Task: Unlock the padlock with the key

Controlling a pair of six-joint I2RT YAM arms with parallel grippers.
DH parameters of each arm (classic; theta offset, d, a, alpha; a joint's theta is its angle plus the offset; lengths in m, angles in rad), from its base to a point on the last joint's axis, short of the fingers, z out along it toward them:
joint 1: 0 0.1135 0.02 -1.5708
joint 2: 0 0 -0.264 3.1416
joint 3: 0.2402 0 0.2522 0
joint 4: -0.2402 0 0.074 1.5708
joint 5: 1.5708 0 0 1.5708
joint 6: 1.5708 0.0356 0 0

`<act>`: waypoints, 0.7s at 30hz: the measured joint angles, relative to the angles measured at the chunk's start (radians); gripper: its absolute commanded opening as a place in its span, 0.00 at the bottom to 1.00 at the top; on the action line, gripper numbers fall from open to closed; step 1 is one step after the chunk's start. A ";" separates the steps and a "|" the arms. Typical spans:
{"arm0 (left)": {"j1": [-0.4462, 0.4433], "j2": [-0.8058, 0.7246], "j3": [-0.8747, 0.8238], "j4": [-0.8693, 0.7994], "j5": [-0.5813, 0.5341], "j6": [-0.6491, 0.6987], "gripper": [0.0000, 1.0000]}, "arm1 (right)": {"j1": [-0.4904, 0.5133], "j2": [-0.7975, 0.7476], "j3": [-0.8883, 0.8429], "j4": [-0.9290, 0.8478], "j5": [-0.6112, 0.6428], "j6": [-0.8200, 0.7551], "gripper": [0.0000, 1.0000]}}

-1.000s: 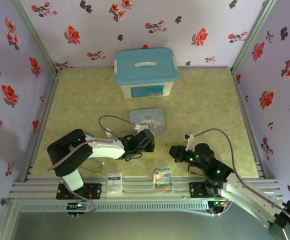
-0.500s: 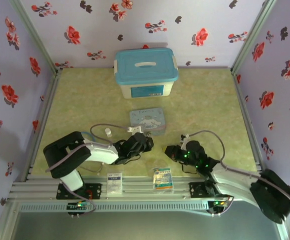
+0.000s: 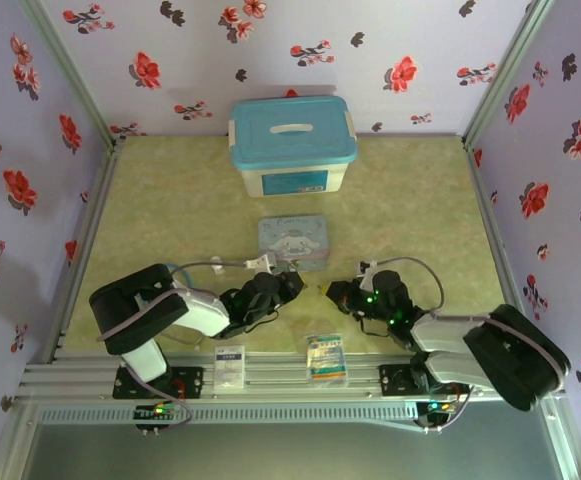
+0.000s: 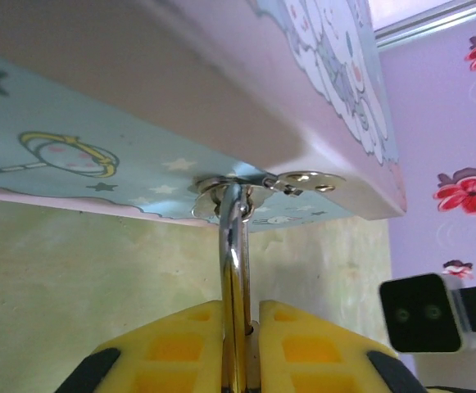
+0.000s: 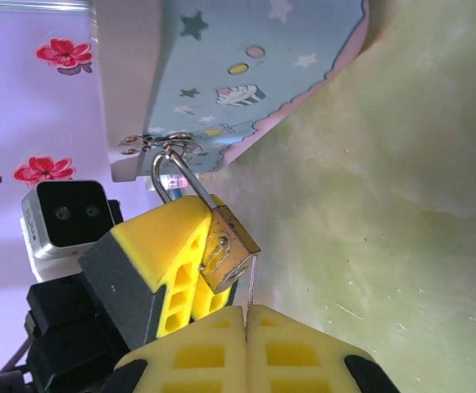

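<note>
From overhead cam I see both arms folded low over the pale green counter (image 3: pixel 410 200). Their tips meet just in front of the flat pastel-blue cartoon tin (image 3: pixel 295 240). Left gripper (image 3: pixel 288 280) sits at the tin's near edge. Right gripper (image 3: pixel 330 292) is just beside it on the rt, pointing left. Well behind the tin stands a white plastic storage box w/ turquoise lid (image 3: pixel 292 145). A small white printed packet (image 3: pixel 230 365) and a blue-and-white packet (image 3: pixel 325 357) lie on the metal rail near the arm bases.

Left wrist cam: the yellow jaws are pinched almost together on the tiny brass-gold padlock w/ thin silver shackle (image 4: pixel 234 270). I see the shackle rising from between them and looping thru the small metal hasp ring (image 4: pixel 229 190) on the tin's side wall. The white camera block (image 4: pixel 422 311) of the other wrist sits at the rt edge.

Right wrist cam: the padlock's brass body (image 5: pixel 229 250) hangs tilted from the hasp, pressed against the left arm's yellow finger (image 5: pixel 168 270). My right jaws are fully closed on the tiny slim metal key (image 5: pixel 251 282). Its thin blade sticks up from between them to the padlock's lower edge. Can't tell if the tip is in the keyhole.
</note>
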 measured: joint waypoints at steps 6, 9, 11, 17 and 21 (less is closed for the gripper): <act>0.002 0.004 0.000 0.052 -0.016 -0.030 0.00 | -0.002 0.238 0.014 0.256 -0.074 0.065 0.00; 0.002 0.008 0.000 0.068 -0.020 -0.047 0.00 | -0.001 0.304 0.024 0.332 -0.100 0.076 0.00; 0.002 0.013 -0.001 0.084 -0.021 -0.052 0.00 | 0.000 0.311 0.024 0.360 -0.106 0.079 0.00; 0.002 0.016 -0.001 0.100 -0.031 -0.067 0.00 | 0.000 0.313 0.023 0.409 -0.108 0.077 0.00; 0.002 0.019 -0.001 0.108 -0.035 -0.075 0.00 | 0.000 0.313 0.023 0.413 -0.108 0.077 0.00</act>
